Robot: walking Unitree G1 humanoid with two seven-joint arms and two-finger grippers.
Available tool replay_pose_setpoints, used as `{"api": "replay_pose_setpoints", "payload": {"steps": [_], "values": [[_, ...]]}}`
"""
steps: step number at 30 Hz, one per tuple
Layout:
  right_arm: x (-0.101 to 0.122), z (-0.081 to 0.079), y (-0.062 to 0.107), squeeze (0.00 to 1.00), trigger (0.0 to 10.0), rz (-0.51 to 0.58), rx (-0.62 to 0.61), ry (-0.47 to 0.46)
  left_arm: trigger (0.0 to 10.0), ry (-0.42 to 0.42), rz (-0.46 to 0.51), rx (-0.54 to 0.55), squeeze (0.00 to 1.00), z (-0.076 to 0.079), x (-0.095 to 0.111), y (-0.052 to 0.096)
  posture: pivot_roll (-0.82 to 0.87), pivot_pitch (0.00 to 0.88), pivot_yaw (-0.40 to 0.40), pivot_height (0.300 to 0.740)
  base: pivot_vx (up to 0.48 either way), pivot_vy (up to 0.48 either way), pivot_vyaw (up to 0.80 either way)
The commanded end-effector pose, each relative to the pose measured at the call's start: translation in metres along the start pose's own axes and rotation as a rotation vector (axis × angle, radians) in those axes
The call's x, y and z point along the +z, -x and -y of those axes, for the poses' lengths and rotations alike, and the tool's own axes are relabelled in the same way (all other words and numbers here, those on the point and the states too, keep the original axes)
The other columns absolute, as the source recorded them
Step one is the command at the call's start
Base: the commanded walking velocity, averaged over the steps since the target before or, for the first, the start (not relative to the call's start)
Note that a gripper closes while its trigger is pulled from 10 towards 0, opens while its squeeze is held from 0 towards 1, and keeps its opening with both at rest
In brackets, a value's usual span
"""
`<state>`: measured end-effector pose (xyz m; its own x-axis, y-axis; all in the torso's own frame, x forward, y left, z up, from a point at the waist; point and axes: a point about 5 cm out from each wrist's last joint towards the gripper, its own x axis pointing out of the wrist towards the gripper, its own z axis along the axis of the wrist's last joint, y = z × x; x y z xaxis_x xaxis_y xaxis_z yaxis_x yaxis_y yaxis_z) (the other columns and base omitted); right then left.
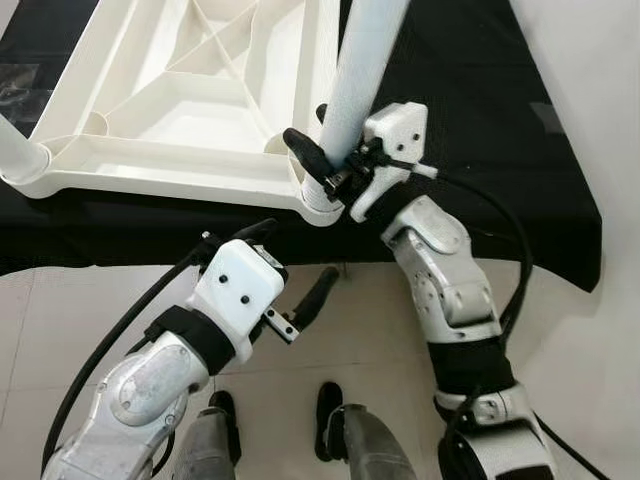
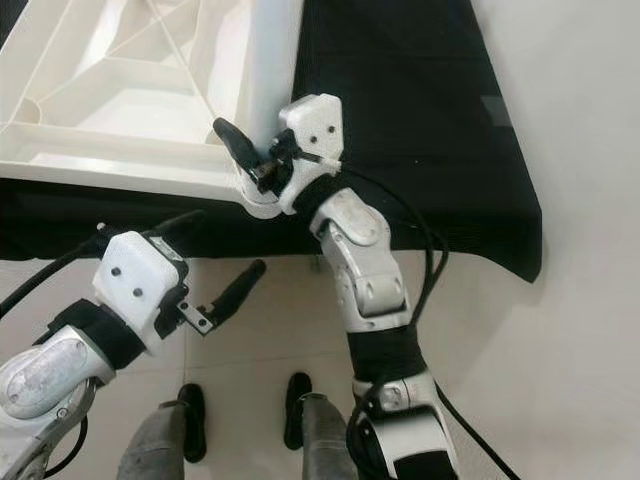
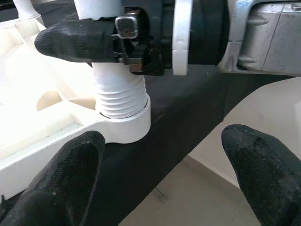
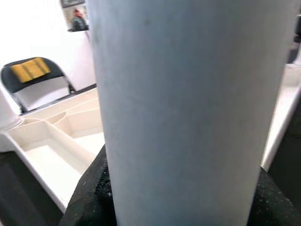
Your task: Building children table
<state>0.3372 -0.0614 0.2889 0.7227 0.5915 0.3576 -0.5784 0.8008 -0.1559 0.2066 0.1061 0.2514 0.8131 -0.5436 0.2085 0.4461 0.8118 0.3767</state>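
Note:
A white plastic tabletop (image 1: pixel 190 100) lies upside down on a black cloth, its ribbed underside facing up. A white table leg (image 1: pixel 362 70) stands in the near right corner socket (image 1: pixel 318 205), with its threads (image 3: pixel 120 94) showing above the socket rim. My right gripper (image 1: pixel 322 165) is shut on the leg just above the socket. My left gripper (image 1: pixel 295 270) hovers open below the cloth's front edge, close to that corner and apart from it. Another leg (image 1: pixel 18 155) stands in the near left corner.
The black cloth (image 1: pixel 480 120) covers a low surface that ends at a front edge over a pale tiled floor (image 1: pixel 330 330). A white wall (image 1: pixel 600 100) runs along the right. A folding chair (image 4: pixel 35 80) stands behind the tabletop. My feet (image 1: pixel 330 420) are on the tiles.

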Motion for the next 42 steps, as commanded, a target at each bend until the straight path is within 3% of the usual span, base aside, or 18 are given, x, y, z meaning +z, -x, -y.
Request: {"api": "replay_pose_setpoints", "payload": {"steps": [1, 9, 16, 21, 24, 26, 32, 36, 37, 42], "values": [[-0.041, 0.002, 0.009, 0.0, 10.0, -0.202, -0.056, -0.053, 10.0, 0.002, -0.016, -0.01, 0.0, 0.003, -0.004, 0.001, 0.13, 0.486, -0.093, 0.74, 0.0, 0.0, 0.0], [-0.039, -0.011, -0.014, 0.0, 10.0, -0.177, -0.063, -0.028, 10.0, -0.007, -0.024, 0.0, 0.0, 0.0, -0.008, 0.0, 0.13, 0.485, -0.096, 0.74, 0.0, 0.0, 0.0], [-0.044, -0.018, -0.022, 0.0, 10.0, -0.178, -0.118, -0.063, 10.0, -0.012, -0.024, 0.008, 0.0, -0.002, -0.008, 0.0, 0.14, 0.484, -0.098, 0.74, 0.0, 0.0, 0.0], [-0.044, -0.035, -0.029, 0.0, 10.0, -0.126, -0.149, -0.191, 10.0, -0.024, -0.02, 0.009, 0.0, -0.003, -0.009, 0.0, 0.13, 0.478, -0.097, 0.74, 0.0, 0.0, 0.0], [-0.028, -0.048, -0.035, 0.0, 10.0, 0.001, -0.089, -0.301, 10.0, -0.034, -0.019, 0.01, 0.0, -0.004, -0.01, -0.001, 0.13, 0.472, -0.095, 0.74, 0.0, 0.0, 0.0], [-0.022, -0.048, -0.037, 0.0, 10.0, 0.038, -0.072, -0.325, 10.0, -0.04, -0.019, 0.01, 0.0, -0.005, -0.01, -0.001, 0.13, 0.469, -0.093, 0.74, 0.0, 0.0, 0.0], [-0.002, -0.03, -0.034, 0.0, 10.0, 0.141, -0.064, -0.333, 10.0, -0.055, -0.012, 0.011, 0.0, -0.007, -0.011, -0.004, 0.12, 0.459, -0.089, 0.74, 0.0, 0.0, 0.0], [0.021, 0.0, -0.027, 0.0, 10.0, 0.243, -0.052, -0.304, 10.0, -0.069, 0.013, 0.022, 0.0, -0.012, -0.008, -0.01, 0.11, 0.445, -0.084, 0.74, 0.0, 0.0, 0.0], [0.021, 0.0, -0.027, 0.0, 10.0, 0.243, -0.052, -0.304, 10.0, -0.069, 0.013, 0.022, 0.0, -0.012, -0.008, -0.01, 0.11, 0.445, -0.084, 0.74, 0.0, 0.0, 0.0], [0.042, 0.025, -0.015, 0.0, 10.0, 0.308, -0.007, -0.195, 10.0, -0.025, 0.105, 0.041, 0.0, -0.033, 0.011, -0.023, 0.1, 0.423, -0.079, 0.74, 0.0, 0.0, 0.0]]}}
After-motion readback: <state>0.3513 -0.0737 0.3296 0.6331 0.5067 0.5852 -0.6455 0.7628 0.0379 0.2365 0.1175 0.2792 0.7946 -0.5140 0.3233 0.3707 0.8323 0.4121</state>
